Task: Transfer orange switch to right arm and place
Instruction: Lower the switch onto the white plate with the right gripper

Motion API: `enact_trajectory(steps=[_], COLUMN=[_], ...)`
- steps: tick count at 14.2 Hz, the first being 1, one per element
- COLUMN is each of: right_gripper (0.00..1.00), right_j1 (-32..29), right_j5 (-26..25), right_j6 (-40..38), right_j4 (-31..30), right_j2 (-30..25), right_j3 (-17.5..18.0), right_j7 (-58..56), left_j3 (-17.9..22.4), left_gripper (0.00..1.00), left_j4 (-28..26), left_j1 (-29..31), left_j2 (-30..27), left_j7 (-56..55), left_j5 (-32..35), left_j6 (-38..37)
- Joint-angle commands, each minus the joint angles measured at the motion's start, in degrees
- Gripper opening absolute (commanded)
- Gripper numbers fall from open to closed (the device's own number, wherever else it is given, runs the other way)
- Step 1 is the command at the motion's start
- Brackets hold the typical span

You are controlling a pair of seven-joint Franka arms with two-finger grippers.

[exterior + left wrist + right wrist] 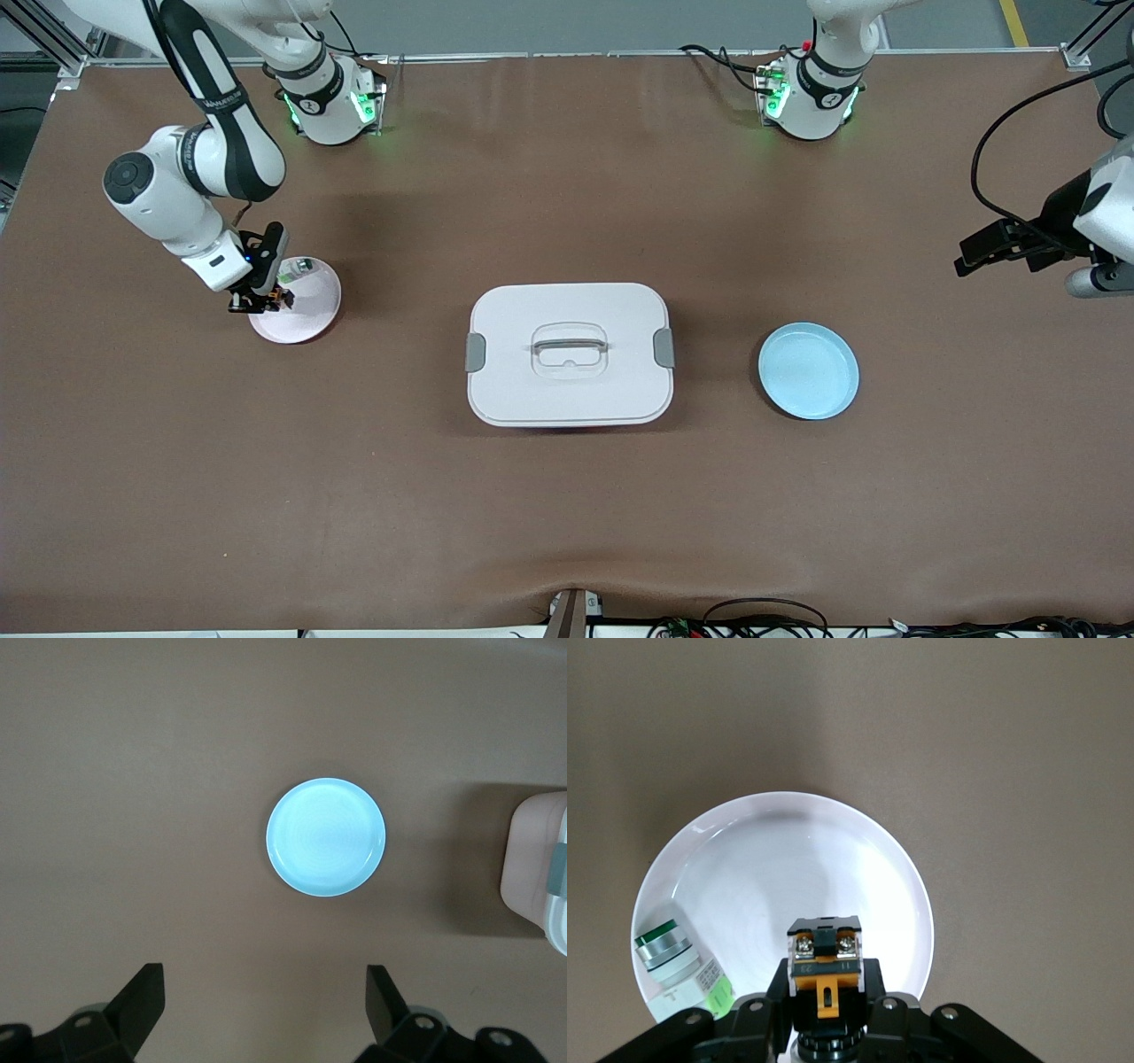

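The orange switch (pixel 824 970), a black stub with an orange clip and two screw terminals, is clamped in my right gripper (pixel 824 997), which is shut on it. In the front view the right gripper (pixel 263 299) holds the orange switch (pixel 282 297) low over the pale pink plate (pixel 312 312) at the right arm's end of the table. The plate's white inside (pixel 788 868) lies just under the switch; I cannot tell whether they touch. My left gripper (pixel 974 252) hangs open and empty in the air at the left arm's end, its fingers (pixel 142 997) spread wide.
A clear-green-silver part (pixel 299 266) lies on the pink plate, also seen in the right wrist view (pixel 673 957). A white lidded box (pixel 569 354) with a handle sits mid-table. A light blue plate (pixel 808 370) lies between the box and the left arm's end.
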Motion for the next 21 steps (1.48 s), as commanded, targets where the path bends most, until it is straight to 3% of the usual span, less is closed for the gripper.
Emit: enact_trajectory(steps=[1, 3, 6, 7, 15, 21], right_gripper=[0.00, 0.00, 0.00, 0.00, 0.00, 0.00], right_j1=[-0.74, -0.57, 0.74, 1.27, 1.55, 1.28], right_j5=[-0.85, -0.67, -0.32, -0.23, -0.06, 3.63], right_j6=[4.06, 6.70, 8.73, 9.00, 11.73, 11.82], right_j4=[-1.05, -0.96, -0.96, -0.87, -1.14, -2.46], right_j2=[1.51, 3.62, 5.82, 6.53, 10.05, 9.96], right_j3=[0.56, 0.73, 0.74, 0.74, 0.74, 0.82], right_j7=[-0.98, -0.90, -0.29, -0.11, 1.12, 2.62], left_j3=[-0.04, 1.18, 11.27, 12.43, 16.22, 18.24], left_gripper=[1.00, 1.00, 1.00, 1.00, 1.00, 1.00], left_j4=[-2.41, -2.06, -1.88, -1.88, -1.79, -1.79], left_j1=[0.32, -1.87, -11.52, -12.68, -16.56, -18.58], left_j2=[-1.96, -1.60, -1.43, -1.34, -0.81, -0.90], left_j7=[1.25, 1.25, 1.25, 1.25, 1.25, 1.17], left_j5=[0.57, 0.48, 0.48, 0.48, 0.48, 0.66], left_j6=[1.74, 1.83, 1.83, 1.91, 2.18, 2.18])
